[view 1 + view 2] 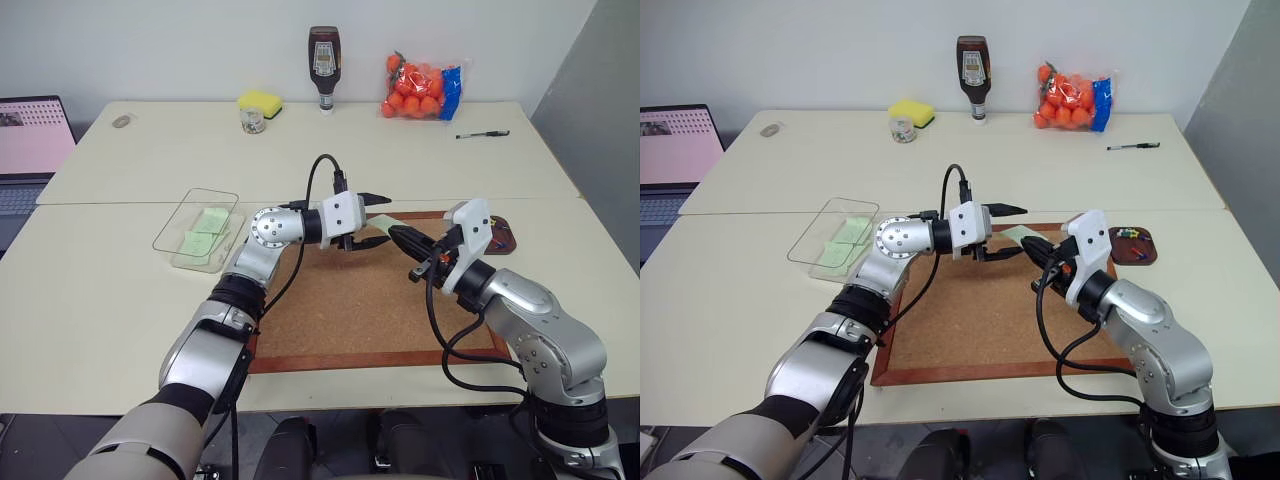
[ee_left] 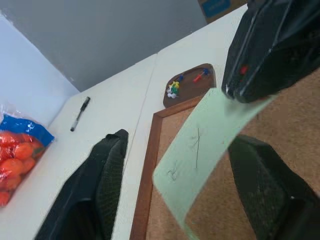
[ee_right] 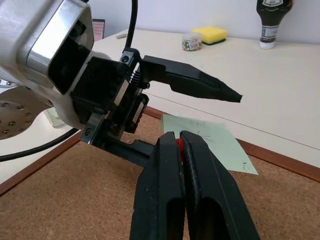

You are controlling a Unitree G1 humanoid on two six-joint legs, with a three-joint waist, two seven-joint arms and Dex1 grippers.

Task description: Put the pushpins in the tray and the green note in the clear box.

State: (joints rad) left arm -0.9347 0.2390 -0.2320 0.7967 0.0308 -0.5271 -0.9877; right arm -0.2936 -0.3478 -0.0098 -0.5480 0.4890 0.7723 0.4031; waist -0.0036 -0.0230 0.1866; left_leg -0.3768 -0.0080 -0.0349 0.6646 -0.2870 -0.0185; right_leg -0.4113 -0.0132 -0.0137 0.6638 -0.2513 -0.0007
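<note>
1. R gripper (image 3: 186, 150): jaws clenched on a corner of the green note (image 2: 200, 155); no pushpin sits pinched at the tips. The note hangs in the air above the corkboard (image 1: 370, 310).
2. L gripper (image 1: 372, 222): jaws released, one finger each side of the note, not closed on it.
3. Risk: if you let go w/ R before L has closed, the note drops back on the board. If both pull, thin paper may tear.
4. The pushpins are in the tray (image 1: 1132, 246), right of the board.
5. Clear box (image 1: 197, 229) lies left of the board, green slips already inside.
6. Pose: L forearm reaches across the board, gripper pointing right, about level. R wrist bent, gripper aimed fwd-left, tips meeting L's.
</note>
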